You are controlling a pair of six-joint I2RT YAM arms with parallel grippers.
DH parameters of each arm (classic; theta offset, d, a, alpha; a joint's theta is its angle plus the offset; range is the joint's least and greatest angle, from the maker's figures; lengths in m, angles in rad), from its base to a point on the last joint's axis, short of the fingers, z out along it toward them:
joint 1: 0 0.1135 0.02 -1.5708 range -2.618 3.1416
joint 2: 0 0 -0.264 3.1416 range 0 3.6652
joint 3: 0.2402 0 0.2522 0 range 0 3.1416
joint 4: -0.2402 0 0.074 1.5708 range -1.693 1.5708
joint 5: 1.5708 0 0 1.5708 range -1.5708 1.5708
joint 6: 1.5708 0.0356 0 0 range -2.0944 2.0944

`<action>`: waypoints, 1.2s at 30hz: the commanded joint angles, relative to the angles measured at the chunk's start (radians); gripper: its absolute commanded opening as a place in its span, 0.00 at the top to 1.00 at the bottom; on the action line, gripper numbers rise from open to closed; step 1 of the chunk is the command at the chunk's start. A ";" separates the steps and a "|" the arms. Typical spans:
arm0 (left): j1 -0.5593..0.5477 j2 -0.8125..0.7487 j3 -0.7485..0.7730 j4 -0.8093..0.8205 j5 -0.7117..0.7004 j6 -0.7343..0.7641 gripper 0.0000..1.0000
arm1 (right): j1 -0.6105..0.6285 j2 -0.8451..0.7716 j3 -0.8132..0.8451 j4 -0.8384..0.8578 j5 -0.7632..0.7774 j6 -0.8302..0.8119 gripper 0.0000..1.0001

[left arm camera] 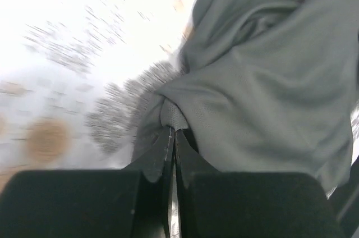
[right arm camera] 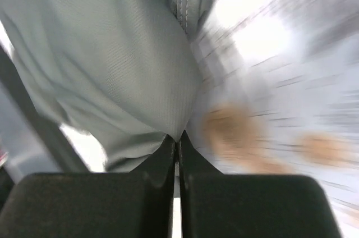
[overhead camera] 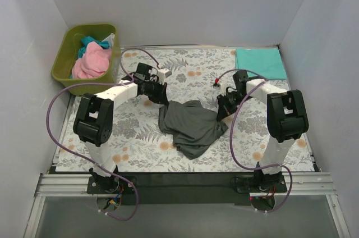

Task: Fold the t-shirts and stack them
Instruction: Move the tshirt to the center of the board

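Bin [overhead camera: 60, 65] (pink shirt [overhead camera: 92, 63]), grey shirt [overhead camera: 190, 127], teal shirt [overhead camera: 261, 62]

Bin [overhead camera: 84, 85] far left, folded teal t-shirt [overhead camera: 259, 63] far right, grey t-shirt [overhead camera: 193, 128] centre

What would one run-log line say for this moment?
left jaws: shut on grey shirt | right jaws: same shirt | teal shirt: folded, far right | bin: pink shirt inside

Floral cloth [left arm camera: 61, 64]: pattern smeared by motion blur in both wrist views.
Charcoal t-shirt [left arm camera: 269, 97]: cut off at top and right edges, left wrist view; top and left edges, right wrist view.
Bin [overhead camera: 60, 58] contents: pink and teal cloth [overhead camera: 92, 63], bunched, garment count untellable.
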 commanded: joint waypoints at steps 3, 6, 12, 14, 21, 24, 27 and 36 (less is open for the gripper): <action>0.094 -0.109 0.168 0.015 0.061 0.036 1.00 | -0.062 -0.096 0.266 -0.006 0.061 -0.030 0.99; 0.095 -0.219 0.126 -0.018 0.105 0.162 1.00 | -0.045 -0.173 0.285 -0.076 0.023 -0.112 0.99; 0.074 -0.455 -0.201 -0.207 0.170 0.511 1.00 | 0.101 -0.401 -0.038 -0.130 0.108 -0.319 0.99; 0.043 -0.507 -0.355 -0.278 0.150 0.608 1.00 | 0.190 -0.441 -0.190 -0.127 0.182 -0.380 0.97; 0.060 -0.568 -0.404 -0.324 0.049 0.616 0.45 | 0.115 -0.550 -0.217 -0.133 0.208 -0.374 0.23; 0.068 -0.519 -0.335 -0.291 0.112 0.534 0.40 | 0.060 -0.520 -0.140 -0.123 0.165 -0.302 0.29; 0.068 -0.448 -0.261 -0.176 0.130 0.365 0.41 | 0.054 -0.463 -0.102 -0.065 0.162 -0.209 0.37; 0.048 -0.126 -0.027 0.037 0.139 0.132 0.40 | 0.041 -0.239 -0.027 0.009 0.099 -0.091 0.43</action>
